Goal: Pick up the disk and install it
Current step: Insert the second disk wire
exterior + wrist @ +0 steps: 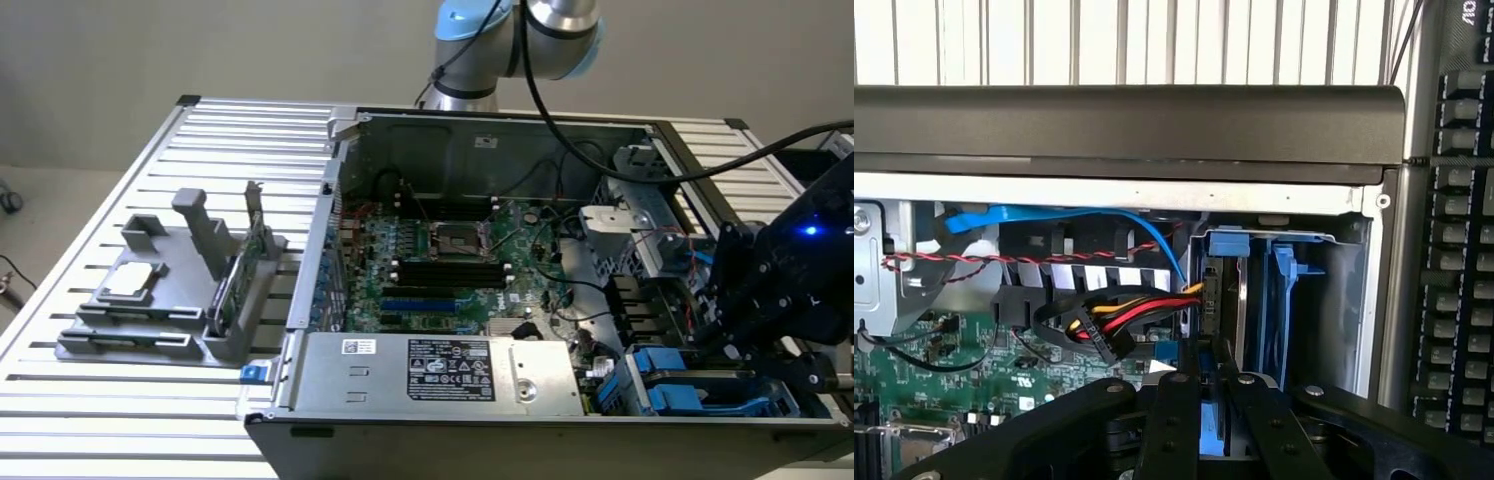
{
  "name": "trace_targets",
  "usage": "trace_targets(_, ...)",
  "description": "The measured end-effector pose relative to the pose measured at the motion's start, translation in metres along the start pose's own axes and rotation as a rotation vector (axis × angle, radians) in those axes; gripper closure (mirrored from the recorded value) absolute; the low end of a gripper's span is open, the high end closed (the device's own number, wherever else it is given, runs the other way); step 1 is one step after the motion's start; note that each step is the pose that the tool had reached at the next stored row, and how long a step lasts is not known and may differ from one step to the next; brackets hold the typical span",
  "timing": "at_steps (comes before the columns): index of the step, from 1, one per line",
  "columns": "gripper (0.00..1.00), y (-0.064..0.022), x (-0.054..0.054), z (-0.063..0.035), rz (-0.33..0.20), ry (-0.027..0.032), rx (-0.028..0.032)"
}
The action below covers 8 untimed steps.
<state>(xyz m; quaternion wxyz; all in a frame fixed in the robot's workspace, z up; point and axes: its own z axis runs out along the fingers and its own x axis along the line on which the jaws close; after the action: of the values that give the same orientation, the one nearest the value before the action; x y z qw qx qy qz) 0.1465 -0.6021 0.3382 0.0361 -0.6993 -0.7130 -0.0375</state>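
**At the Drive Bay: Disk Held on Edge**

Down at the near corner of the computer case (441, 395), on the exterior view's right, the disk (1206, 425) stands on edge inside the blue-railed drive bay (1269, 300). The gripper (1204, 420) pinches it, jaws narrow around its thin body. It looks stiff, fairly heavy and shock-sensitive, with slick metal faces; the plastic rails seem the safer hold. I count one disk, one gripper, one case, and one grey parts holder (174, 300) left of the case.
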Motion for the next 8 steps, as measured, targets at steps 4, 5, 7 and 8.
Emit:
trace_targets(4, 0.83, 0.0003, -0.0007, 0.0013, 0.0, 0.0034, -0.0002)
trace_targets(5, 0.83, 0.0003, -0.0009, 0.0019, 0.0, 0.0039, -0.0002)
trace_targets(7, 0.83, 0.0003, -0.0015, 0.003, 0.0, 0.0046, -0.0002)
trace_targets(8, 0.83, 0.0004, -0.0017, 0.0037, 0.0, 0.0049, -0.0003)
